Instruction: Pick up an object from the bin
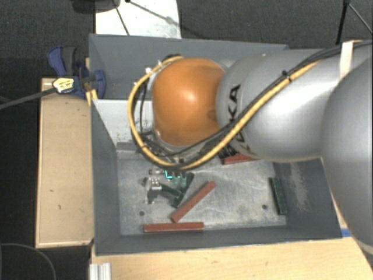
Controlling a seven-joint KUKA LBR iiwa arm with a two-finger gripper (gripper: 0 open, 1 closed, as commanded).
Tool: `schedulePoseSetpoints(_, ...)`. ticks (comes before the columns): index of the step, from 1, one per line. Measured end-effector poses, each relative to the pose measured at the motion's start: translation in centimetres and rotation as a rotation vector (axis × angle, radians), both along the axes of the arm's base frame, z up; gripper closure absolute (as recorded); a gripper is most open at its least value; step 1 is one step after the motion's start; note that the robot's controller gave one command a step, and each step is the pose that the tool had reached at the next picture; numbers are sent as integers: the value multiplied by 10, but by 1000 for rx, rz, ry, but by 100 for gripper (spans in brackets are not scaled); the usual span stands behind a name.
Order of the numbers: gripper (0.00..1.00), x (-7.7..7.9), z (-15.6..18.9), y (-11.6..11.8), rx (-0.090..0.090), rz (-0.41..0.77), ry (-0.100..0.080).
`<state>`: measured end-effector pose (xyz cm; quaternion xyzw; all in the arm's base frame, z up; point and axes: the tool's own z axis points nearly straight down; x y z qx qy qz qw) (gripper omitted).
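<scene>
The end effector (156,190) sits low in the bin (108,179); whether it is spread or pinching cannot be told. A small dark green piece (179,185) lies just beside it, toward the arm, with a reddish-brown bar (193,201) slanting just beyond.

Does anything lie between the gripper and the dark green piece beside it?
Nothing visible does. The gripper is right at the dark green piece; the slanted red-brown stick lies on its other side, not between.
</scene>
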<state>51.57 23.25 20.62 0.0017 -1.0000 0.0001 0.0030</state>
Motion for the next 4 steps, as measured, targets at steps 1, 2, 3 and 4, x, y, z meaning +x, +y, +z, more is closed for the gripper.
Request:
schedulePoseSetpoints(1,0,2,5,-1,2,-5,-8)
schedulePoseSetpoints(2,0,3,-50,-31,4,54,-13)
schedulePoseSetpoints(3,100,34,-111,-41,3,167,-10)
schedulePoseSetpoints(4,0,34,-111,-41,2,162,-9)
